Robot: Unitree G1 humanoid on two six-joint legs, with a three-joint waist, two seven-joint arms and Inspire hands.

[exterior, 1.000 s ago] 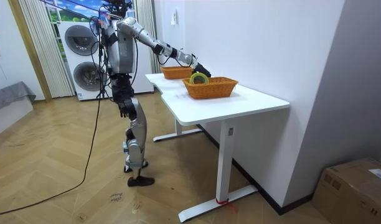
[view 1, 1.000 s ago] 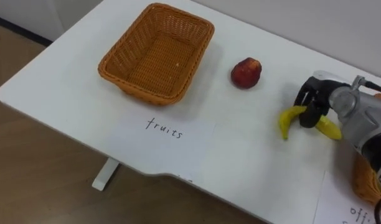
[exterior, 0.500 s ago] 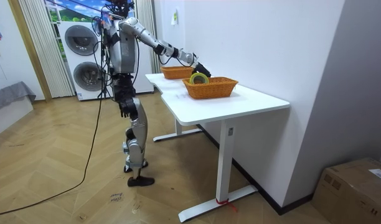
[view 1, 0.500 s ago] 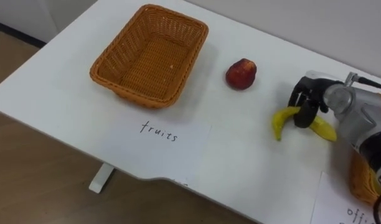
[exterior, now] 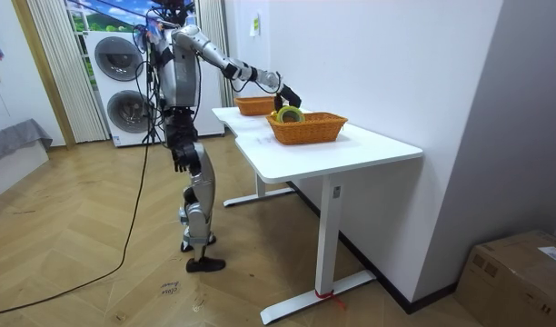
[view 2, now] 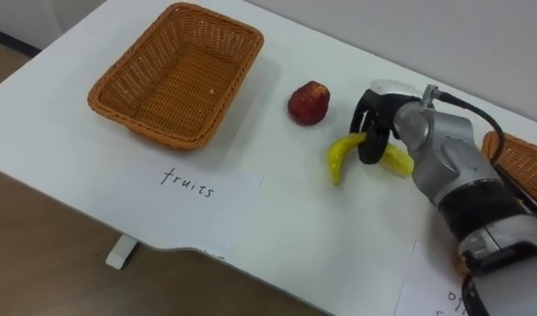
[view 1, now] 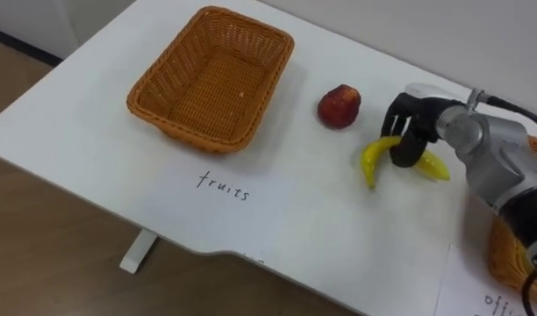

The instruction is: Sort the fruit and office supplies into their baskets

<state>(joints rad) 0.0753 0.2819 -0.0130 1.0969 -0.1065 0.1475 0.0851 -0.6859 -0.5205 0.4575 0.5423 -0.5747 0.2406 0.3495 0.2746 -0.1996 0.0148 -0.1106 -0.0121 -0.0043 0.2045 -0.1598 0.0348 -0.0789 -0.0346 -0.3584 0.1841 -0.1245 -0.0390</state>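
Banana (view 1: 374,158) gripped in right hand (view 1: 407,132), off table.

The table (view 1: 93,123) is plain white. Toward its far left corner, the wicker basket (view 1: 211,77) is orange-brown with a fine ribbed weave. Near the far edge the apple (view 1: 339,105) is red and the banana (view 1: 371,163) is bright yellow. The right hand (view 1: 413,123) has black fingers and a silver-grey back. By the front edge, the paper label (view 1: 242,189) is white with dark handwriting. At the right edge, the second basket (view 2: 519,162) has the same orange-brown weave. In the room view the floor (exterior: 96,272) is light-brown wood in a herringbone pattern, the cardboard box (exterior: 519,272) is brown, and the washing machines (exterior: 119,59) are white with dark round doors.
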